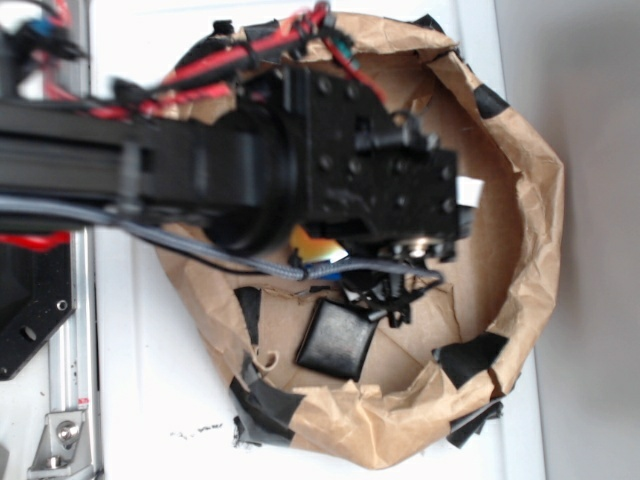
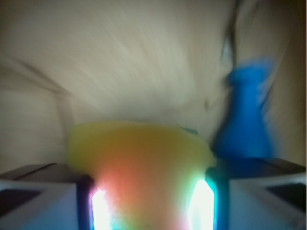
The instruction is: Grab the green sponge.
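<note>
Rails point(image 1: 65, 400) of bare metal run down the far left of the exterior view, on a white table point(image 1: 130, 380). Next rightward, the black arm point(image 1: 200, 170) reaches across under red cables point(image 1: 230, 62), and a grey cable point(image 1: 200, 245) sags below it. It ends over a crumpled brown paper ring point(image 1: 540, 230) patched with black tape, which walls in a paper floor. The gripper point(image 1: 400, 290) is mostly hidden under the wrist block here (only black finger tips poke out near the ring's middle). A sliver of the green sponge point(image 1: 312, 243), yellow-orange in these frames, shows just under the arm; a black square pad point(image 1: 337, 338) lies just below it, up against the near wall. Right half of the ring floor looks open, wall well apart from the arm.

Wrist view, left to right: left finger point(image 2: 41, 196), then the sponge point(image 2: 139, 158) filling the gap between both lit inner faces, then the right finger point(image 2: 264, 194). Jaws appear pressed onto the sponge on both sides (blurred, so contact is not certain). A blue bottle point(image 2: 247, 120) lies on its side just behind the right finger, near the paper wall; open paper lies behind the sponge.
</note>
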### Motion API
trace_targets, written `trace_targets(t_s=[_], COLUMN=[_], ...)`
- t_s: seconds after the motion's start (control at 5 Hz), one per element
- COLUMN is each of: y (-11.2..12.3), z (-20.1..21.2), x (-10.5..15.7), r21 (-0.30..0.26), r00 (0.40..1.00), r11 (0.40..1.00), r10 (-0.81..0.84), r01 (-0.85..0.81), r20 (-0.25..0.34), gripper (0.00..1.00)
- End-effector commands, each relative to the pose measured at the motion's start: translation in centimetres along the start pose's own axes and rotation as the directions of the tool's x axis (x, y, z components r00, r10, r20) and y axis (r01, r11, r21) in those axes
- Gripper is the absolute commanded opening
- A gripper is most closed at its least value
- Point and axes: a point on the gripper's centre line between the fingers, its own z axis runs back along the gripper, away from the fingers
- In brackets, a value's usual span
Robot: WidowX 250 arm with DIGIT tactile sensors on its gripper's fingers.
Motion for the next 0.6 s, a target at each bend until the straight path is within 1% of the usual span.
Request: trace_targets(t_s=[0.0,0.2,0.4], y=[1.6,2.0,1.9], z=[11.8,13.1,12.4], x=[0.8,0.2,0.1], r21=[0.000,-0.035,-0.007], r00=[0.954,0.961,0.965], r11=[0.964,0.971,0.972], r10=[-0.263,-0.230,-0.234], r01=[0.266,0.238,0.237], r20=[0.146,0.152,0.119], gripper=[0.00,0.00,0.00])
